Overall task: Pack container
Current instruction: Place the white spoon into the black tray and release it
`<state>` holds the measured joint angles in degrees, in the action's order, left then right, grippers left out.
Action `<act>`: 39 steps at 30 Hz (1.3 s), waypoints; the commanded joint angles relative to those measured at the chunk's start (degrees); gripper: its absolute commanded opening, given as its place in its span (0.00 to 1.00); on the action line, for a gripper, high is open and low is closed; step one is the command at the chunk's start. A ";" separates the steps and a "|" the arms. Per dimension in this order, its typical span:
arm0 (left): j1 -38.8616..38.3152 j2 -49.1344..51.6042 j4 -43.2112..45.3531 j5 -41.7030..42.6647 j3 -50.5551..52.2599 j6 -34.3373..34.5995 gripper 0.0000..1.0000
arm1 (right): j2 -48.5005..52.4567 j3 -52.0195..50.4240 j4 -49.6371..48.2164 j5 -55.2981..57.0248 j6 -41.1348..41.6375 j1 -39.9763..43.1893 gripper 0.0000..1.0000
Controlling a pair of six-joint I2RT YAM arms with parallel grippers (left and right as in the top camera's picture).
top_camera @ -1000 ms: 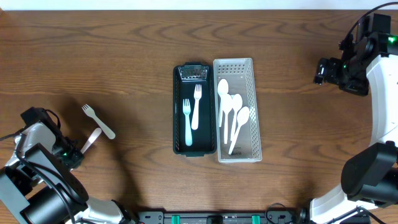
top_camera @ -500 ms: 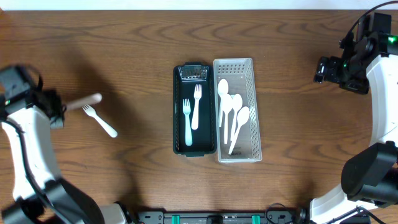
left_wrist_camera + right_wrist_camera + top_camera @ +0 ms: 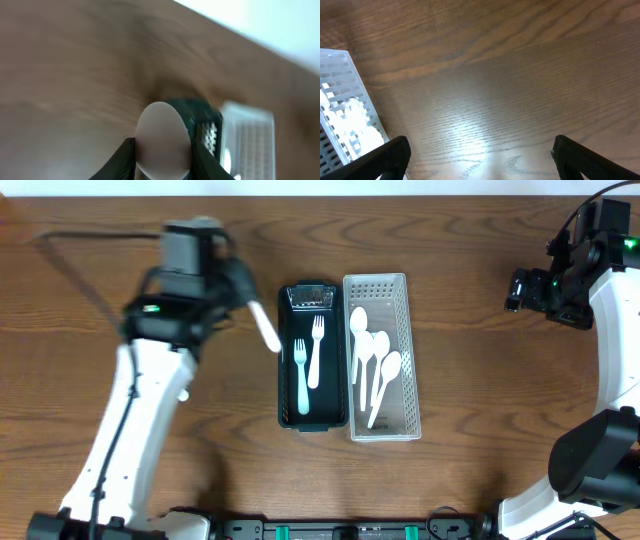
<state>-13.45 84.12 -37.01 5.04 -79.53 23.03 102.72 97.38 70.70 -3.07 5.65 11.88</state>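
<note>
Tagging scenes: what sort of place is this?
Likely a robot lab bench: two white robot arms, a brown wood-grain table, and white plastic cutlery sorted into a dark plastic bin and white perforated basket.

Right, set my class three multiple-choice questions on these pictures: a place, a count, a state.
1. The white perforated plastic basket stands: A) against the dark rectangular plastic tray, long side to long side; B) inside it; C) far from it.
2. White plastic forks in the tray: A) none; B) two; C) five.
3. The left fingers are: A) open, empty; B) shut on a white plastic spoon; C) shut on a fork.
Answers: 1 A, their long walls meet; 2 B, two lie side by side; 3 B, its round bowl sits between them.
</note>
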 commanded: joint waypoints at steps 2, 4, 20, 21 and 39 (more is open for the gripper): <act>-6.10 5.42 0.15 -4.24 -0.44 -10.38 0.06 | 0.52 0.31 -0.04 -0.22 0.68 0.04 0.94; -7.78 8.68 0.09 -4.22 -0.44 -10.36 0.06 | 0.52 0.31 -0.04 -0.22 0.66 0.04 0.94; -11.91 23.37 -0.55 -4.22 -0.42 -10.38 0.45 | 0.52 0.31 0.04 -0.22 0.66 0.04 0.94; -11.91 23.37 -0.63 -4.22 -0.42 -10.38 0.49 | 0.52 0.31 0.04 -0.20 0.66 0.04 0.94; -0.17 -2.21 -7.74 -24.44 -4.28 -11.34 0.92 | 0.52 0.31 -0.09 -0.17 -0.42 0.11 0.95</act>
<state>-19.97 85.95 -42.72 -12.80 -82.94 8.54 102.72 97.38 70.63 -3.07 5.61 11.88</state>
